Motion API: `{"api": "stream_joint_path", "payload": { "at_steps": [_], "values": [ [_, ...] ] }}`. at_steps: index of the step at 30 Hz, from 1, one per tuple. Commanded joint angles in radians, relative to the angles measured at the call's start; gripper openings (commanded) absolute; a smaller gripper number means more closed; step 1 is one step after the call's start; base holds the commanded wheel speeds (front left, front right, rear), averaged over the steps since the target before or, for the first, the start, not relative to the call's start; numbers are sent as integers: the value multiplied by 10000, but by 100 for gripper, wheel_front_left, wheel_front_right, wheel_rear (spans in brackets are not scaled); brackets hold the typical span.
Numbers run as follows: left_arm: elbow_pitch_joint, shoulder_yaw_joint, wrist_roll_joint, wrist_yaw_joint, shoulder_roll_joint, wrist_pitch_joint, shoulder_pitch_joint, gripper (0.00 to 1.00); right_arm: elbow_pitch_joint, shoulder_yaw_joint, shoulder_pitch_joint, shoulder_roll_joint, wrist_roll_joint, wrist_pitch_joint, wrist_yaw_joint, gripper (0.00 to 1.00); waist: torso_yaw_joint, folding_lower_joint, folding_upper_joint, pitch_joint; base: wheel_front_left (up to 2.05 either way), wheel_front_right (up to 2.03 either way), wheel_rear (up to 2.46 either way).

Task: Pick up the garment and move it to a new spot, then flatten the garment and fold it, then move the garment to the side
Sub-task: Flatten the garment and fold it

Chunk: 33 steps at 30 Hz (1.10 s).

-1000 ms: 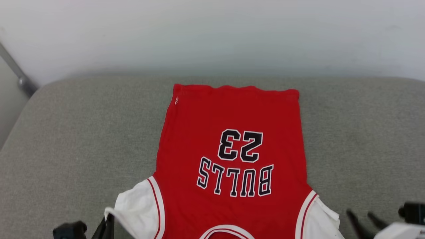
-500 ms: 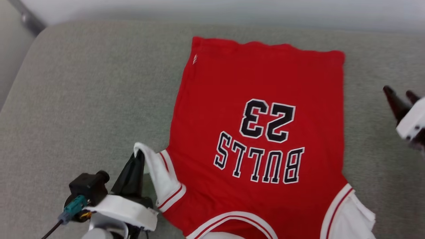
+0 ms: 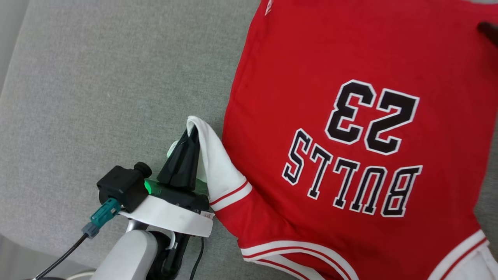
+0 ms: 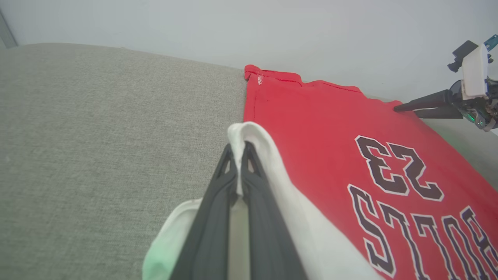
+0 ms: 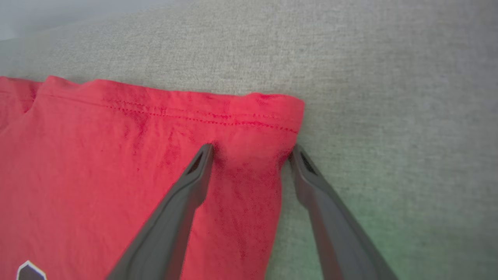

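Your left end effector point(image 3: 191, 134) is shut tight on the white sleeve point(image 3: 220, 171) of the garment point(image 3: 350, 77). A second ago that sleeve was already pinched by the near edge of the grey cushion point(image 3: 97, 77). Now it is still pinched and pulled up into a little peak.

Your right end effector point(image 5: 252, 149) has gone from the near right side to the far right corner of the garment. Its fingers are wide apart. One tip is on the red cloth and the other is just beside the garment's side edge, with the hem corner point(image 5: 272, 111) between them. It holds nothing yet.

The head view has moved in closer too, so do not take that shift for the garment sliding. The garment lies spread out on the cushion, number side up, hem toward the far edge.

I think you are getting two holds ready. Once the right fingers close on that corner, you can lift and fold or carry.
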Motion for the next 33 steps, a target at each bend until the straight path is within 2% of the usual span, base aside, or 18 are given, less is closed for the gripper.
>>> {"api": "stream_joint_path", "payload": {
  "at_steps": [1,6,7,9,10,13,16,23,29,33],
  "values": [
    [18,-7,93,-76,-82,-61,-169,0,135,-2,-235,81,-65,106,-7,100,252,-2,0,389,0,0,0],
    [257,-59,84,-242,-134,-104,-333,0,928,-4,219,342,-158,1236,-7,100,340,-2,0,507,0,0,0],
    [304,-65,121,-263,-126,-114,-365,0,1066,-70,314,405,-188,1485,-7,55,347,-2,0,499,0,0,0],
    [381,-84,117,-316,-167,-124,-381,0,1224,-162,429,540,-244,1934,-10,21,360,-2,0,470,0,0,0],
    [420,-97,118,-325,-176,-131,-400,0,1193,-197,449,581,-270,2013,-10,0,367,-2,0,452,0,0,0],
    [520,-129,128,-361,-191,-144,-448,0,1027,-223,489,628,-304,2136,-6,0,384,-2,0,342,0,0,0],
    [621,-152,86,-381,-205,-130,-429,0,680,-173,417,413,-287,2007,-6,0,394,-2,0,149,0,0,0],
    [966,-14,-50,-150,-50,-77,88,0,-591,633,481,-445,-67,1621,-7,0,114,-2,0,-839,0,0,0],
    [1302,243,-210,246,274,110,831,0,-1906,1290,1978,-1296,571,1882,-7,0,-492,-2,0,-2057,0,0,0],
    [1413,523,-395,586,530,247,1455,0,-2876,1207,3735,-1628,1044,2196,-7,0,-1044,-2,0,-2839,0,0,0]
  ]
}}
